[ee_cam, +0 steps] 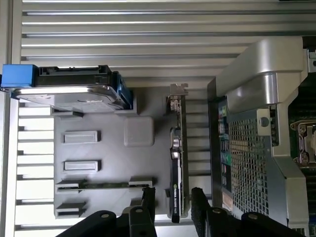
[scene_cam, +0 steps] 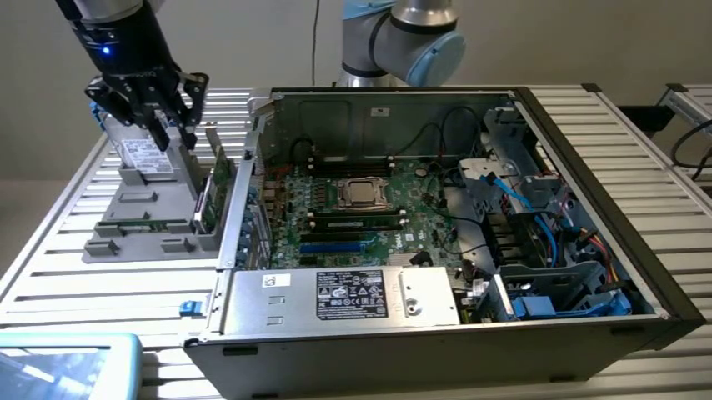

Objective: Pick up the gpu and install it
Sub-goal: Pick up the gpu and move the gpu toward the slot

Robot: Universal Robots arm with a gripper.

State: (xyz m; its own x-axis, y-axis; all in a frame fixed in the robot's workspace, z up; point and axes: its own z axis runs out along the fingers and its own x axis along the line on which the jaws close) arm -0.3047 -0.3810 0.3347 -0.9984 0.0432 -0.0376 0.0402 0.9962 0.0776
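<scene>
Overhead first: in the exterior view we log the gripper point(scene_cam: 175, 133) at ten o'clock of the frame, hanging above the grey holder point(scene_cam: 122, 237), which sits on the slatted table point(scene_cam: 45, 279) at nine o'clock from the open computer case point(scene_cam: 389, 108).

The gpu point(scene_cam: 212, 187) stands on edge in the holder, along the side closest to the case and just beside the case wall. It is not in the machine. We note the hard drive point(scene_cam: 145, 154) upright at the holder's far end, at ten o'clock from the gpu.

From the wrist view the gripper point(ee_cam: 174, 202) is part open, its two black fingers point(ee_cam: 149, 200) apart. The gpu point(ee_cam: 177, 163) appears edge-on, a thin dark strip with its silver bracket at the far end. The near end of the card lines up with the gap between the fingers. We cannot tell whether either finger touches it.

Also logged from the wrist: hard drive point(ee_cam: 74, 94), a memory stick point(ee_cam: 103, 185) seated in the holder point(ee_cam: 113, 158), the case's perforated rear panel point(ee_cam: 247, 163) and the table point(ee_cam: 123, 29).
</scene>
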